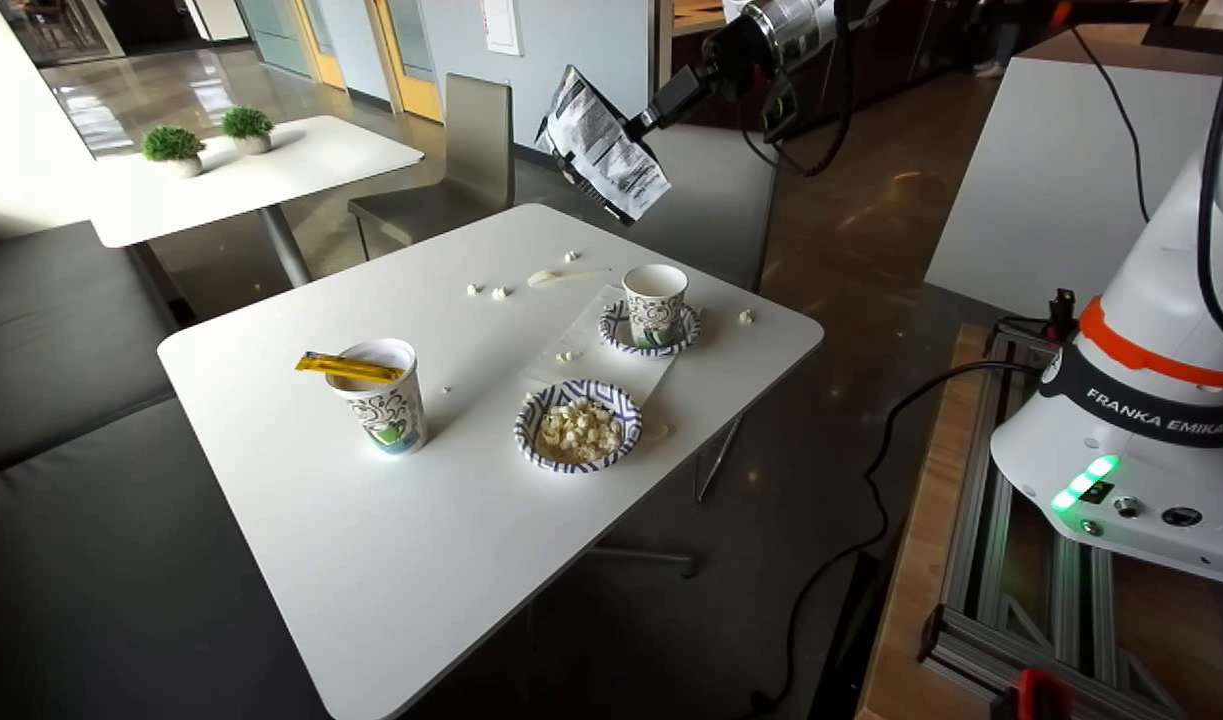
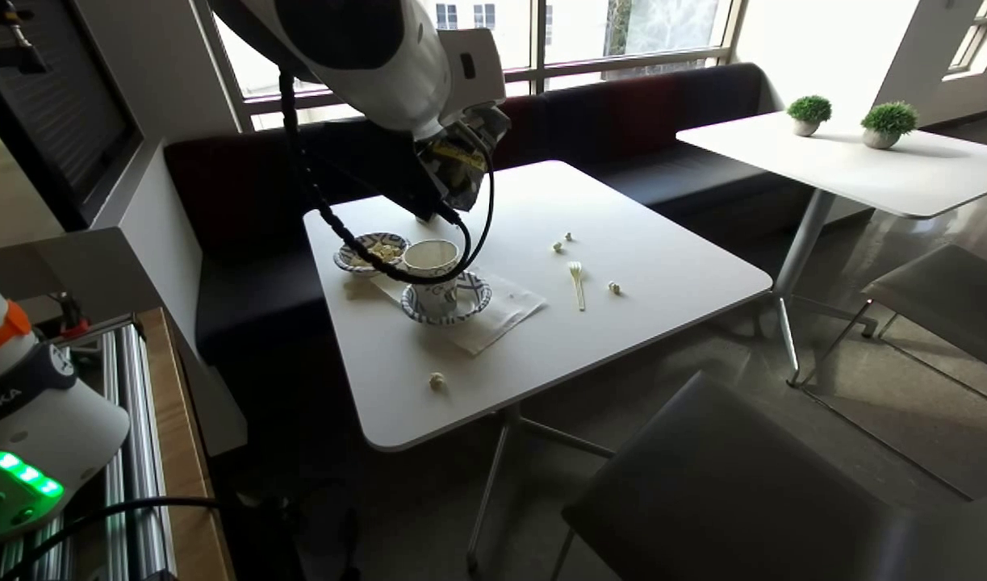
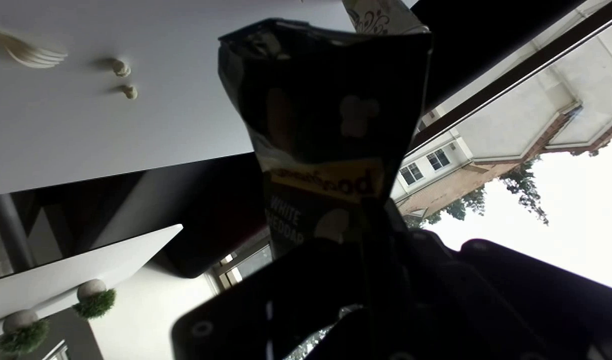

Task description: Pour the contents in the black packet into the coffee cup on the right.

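The black packet [image 1: 606, 150] is held in the air, tilted, above the table's far part. In an exterior view its pale printed back faces the camera. It also shows partly behind the arm [image 2: 459, 165]. The wrist view shows its dark front with a yellow band [image 3: 326, 125]. My gripper [image 1: 639, 127] is shut on one part of the packet; its dark fingers [image 3: 368, 225] cover that part in the wrist view. The coffee cup [image 1: 655, 310] stands upright in a scalloped patterned bowl [image 1: 686, 335], lower than the packet and apart from it. A cable crosses the cup [image 2: 432, 278].
A bowl of popcorn [image 1: 578, 432] stands near the coffee cup. Another cup [image 1: 386, 405] with a yellow packet [image 1: 351, 368] across its rim stands farther off. A napkin [image 2: 501, 311], a fork [image 2: 576, 284] and loose popcorn [image 2: 437, 381] lie on the white table [image 1: 301, 500].
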### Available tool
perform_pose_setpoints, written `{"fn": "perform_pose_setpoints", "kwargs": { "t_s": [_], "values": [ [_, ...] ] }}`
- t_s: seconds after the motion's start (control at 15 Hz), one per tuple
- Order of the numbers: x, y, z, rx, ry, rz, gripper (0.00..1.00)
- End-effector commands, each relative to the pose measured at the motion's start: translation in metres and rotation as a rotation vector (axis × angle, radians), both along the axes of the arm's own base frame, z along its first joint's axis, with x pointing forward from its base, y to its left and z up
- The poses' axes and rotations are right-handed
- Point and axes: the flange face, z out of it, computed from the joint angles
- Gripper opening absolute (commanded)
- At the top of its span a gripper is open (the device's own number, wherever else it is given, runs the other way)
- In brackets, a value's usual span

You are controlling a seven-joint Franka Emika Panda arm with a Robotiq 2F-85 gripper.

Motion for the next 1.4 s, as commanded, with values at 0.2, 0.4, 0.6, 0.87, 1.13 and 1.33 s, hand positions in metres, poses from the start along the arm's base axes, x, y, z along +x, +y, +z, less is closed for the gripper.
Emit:
{"fn": "perform_pose_setpoints", "kwargs": {
  "t_s": [0.2, 0.4, 0.6, 0.87, 1.13, 1.33],
  "values": [
    [-0.008, 0.002, 0.001, 0.005, 0.018, 0.012, 0.0],
    [-0.009, 0.001, -0.003, -0.045, 0.059, -0.005, 0.0],
    [-0.014, 0.008, 0.002, 0.046, 0.07, 0.076, 0.0],
    [-0.016, 0.002, -0.004, -0.037, 0.117, 0.021, 0.0],
    [-0.026, 0.002, 0.012, 0.126, 0.05, 0.138, 0.0],
    [-0.029, -0.003, 0.011, 0.158, 0.04, 0.128, 0.0]
  ]
}}
